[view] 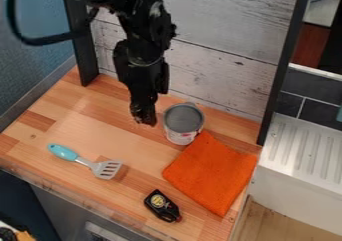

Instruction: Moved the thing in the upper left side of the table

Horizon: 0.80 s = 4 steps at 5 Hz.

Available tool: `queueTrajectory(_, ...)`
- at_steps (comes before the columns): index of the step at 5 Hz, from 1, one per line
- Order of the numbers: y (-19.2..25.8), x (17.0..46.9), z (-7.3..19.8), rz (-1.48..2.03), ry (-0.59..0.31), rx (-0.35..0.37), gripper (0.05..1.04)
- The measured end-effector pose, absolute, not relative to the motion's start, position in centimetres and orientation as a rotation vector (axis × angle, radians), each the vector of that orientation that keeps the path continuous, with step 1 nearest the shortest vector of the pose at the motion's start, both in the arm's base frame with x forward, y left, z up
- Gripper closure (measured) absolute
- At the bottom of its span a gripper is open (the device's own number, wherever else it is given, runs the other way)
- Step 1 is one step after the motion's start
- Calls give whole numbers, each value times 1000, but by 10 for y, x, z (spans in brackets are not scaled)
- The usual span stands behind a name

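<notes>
The black gripper [144,116] hangs over the back middle of the wooden table, just left of a grey can. The can [183,122] stands upright with a pale label and touches or nearly touches the orange cloth [212,172]. A spatula [85,161] with a turquoise handle and grey slotted head lies at the left front. Near the front edge lies a small black bottle [162,206] with a yellow round label and a red tip. How the gripper's fingertips stand is hard to make out.
The wooden table [87,115] has a whitewashed plank wall [220,65] behind it, between two black posts. A blue wall stands at the left. To the right is a white ridged drainboard [300,150]. A black cable loops at the upper left.
</notes>
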State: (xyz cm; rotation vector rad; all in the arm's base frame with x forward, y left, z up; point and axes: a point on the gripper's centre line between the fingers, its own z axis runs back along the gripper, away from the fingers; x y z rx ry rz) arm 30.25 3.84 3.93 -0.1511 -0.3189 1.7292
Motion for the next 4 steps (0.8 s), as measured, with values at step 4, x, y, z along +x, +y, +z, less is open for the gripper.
queueTrajectory(4, -11, 249, 10, 1542, -116, -41, 83)
